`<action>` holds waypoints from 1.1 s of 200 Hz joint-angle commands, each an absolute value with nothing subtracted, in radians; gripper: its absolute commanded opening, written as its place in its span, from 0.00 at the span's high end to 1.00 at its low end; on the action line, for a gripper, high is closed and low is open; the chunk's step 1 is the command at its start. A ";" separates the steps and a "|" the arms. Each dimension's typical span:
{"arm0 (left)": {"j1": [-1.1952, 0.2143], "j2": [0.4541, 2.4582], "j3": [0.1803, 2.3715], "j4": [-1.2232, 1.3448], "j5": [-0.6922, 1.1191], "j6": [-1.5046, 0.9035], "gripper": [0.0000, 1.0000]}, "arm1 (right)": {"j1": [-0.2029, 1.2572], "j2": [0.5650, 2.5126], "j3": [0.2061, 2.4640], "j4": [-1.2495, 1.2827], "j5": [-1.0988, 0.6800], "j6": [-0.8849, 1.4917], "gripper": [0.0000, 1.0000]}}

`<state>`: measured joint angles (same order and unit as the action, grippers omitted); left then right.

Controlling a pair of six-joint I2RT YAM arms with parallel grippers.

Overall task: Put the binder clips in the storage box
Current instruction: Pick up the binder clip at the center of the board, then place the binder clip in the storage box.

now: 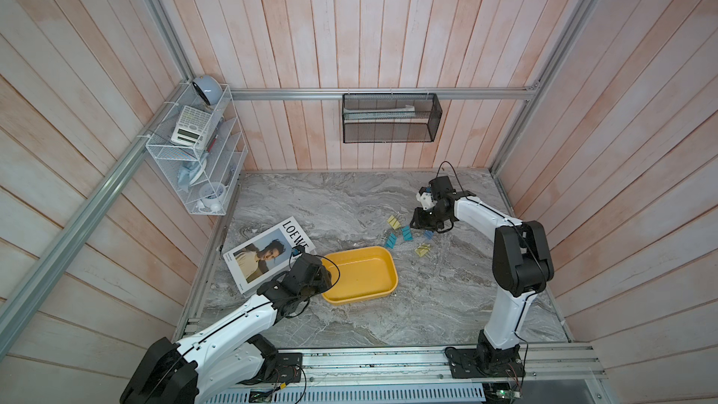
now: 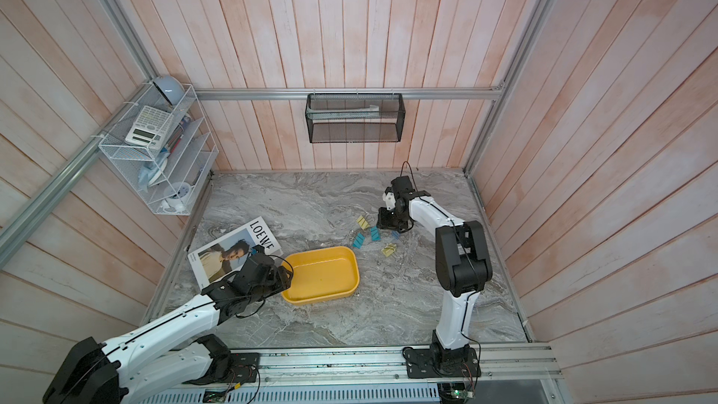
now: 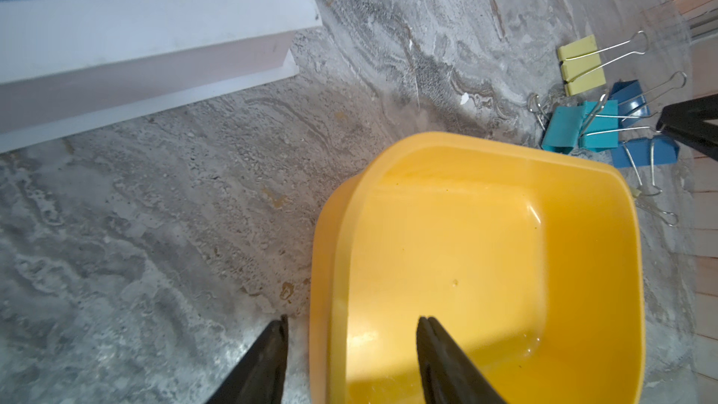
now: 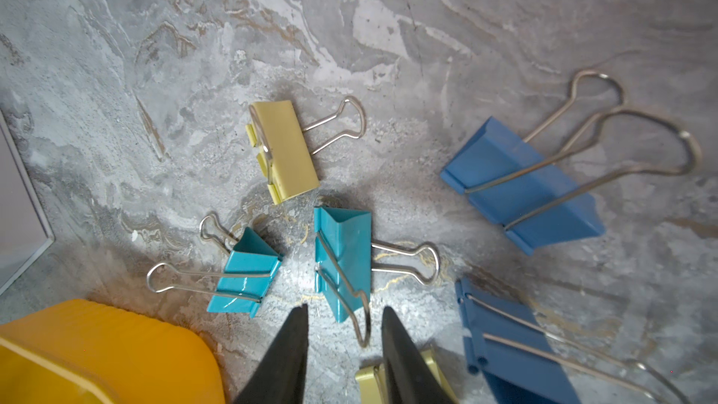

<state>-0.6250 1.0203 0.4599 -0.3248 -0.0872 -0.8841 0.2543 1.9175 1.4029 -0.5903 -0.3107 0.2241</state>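
Note:
The yellow storage box (image 1: 361, 277) sits mid-table, its floor (image 3: 466, 246) bare. My left gripper (image 3: 351, 322) is open and straddles the box's near wall, one finger outside and one inside. Several binder clips lie on the marble right of the box: a pale yellow one (image 4: 285, 149), two teal (image 4: 248, 277) (image 4: 344, 258), two blue (image 4: 520, 184) (image 4: 509, 343), and another yellow (image 4: 369, 382) partly under a finger. My right gripper (image 4: 345, 310) hovers low over them, open. A wire handle of the nearer teal clip lies between its fingertips, untouched. In a top view the clips cluster (image 1: 406, 233) below that gripper (image 1: 421, 227).
A LOEWE magazine (image 1: 268, 254) lies left of the box, close to my left wrist. A white wire rack (image 1: 202, 149) hangs on the left wall and a black mesh basket (image 1: 390, 118) on the back wall. Both arms' bases stand on the front rail (image 1: 388, 363).

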 commanded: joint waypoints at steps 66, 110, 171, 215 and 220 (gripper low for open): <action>-0.623 1.037 0.459 -0.307 -0.110 -0.864 0.41 | 0.238 2.020 1.450 -0.597 -0.411 0.220 0.83; -0.615 1.033 0.457 -0.311 -0.105 -0.851 0.41 | 0.213 1.948 1.445 -0.598 -0.435 0.241 1.00; -0.603 0.982 0.456 -0.314 -0.106 -0.830 0.37 | 0.373 1.645 1.319 -0.584 -0.421 0.322 1.00; -0.586 0.971 0.457 -0.323 -0.113 -0.822 0.34 | 0.642 1.600 1.263 -0.440 -0.383 0.488 1.00; -0.586 0.966 0.456 -0.326 -0.117 -0.824 0.33 | 0.665 1.602 1.251 -0.412 -0.387 0.516 1.00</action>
<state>-0.5949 0.9886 0.4599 -0.3218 -0.0875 -0.8402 0.5903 1.5875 1.3041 -0.5076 -0.4034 0.3763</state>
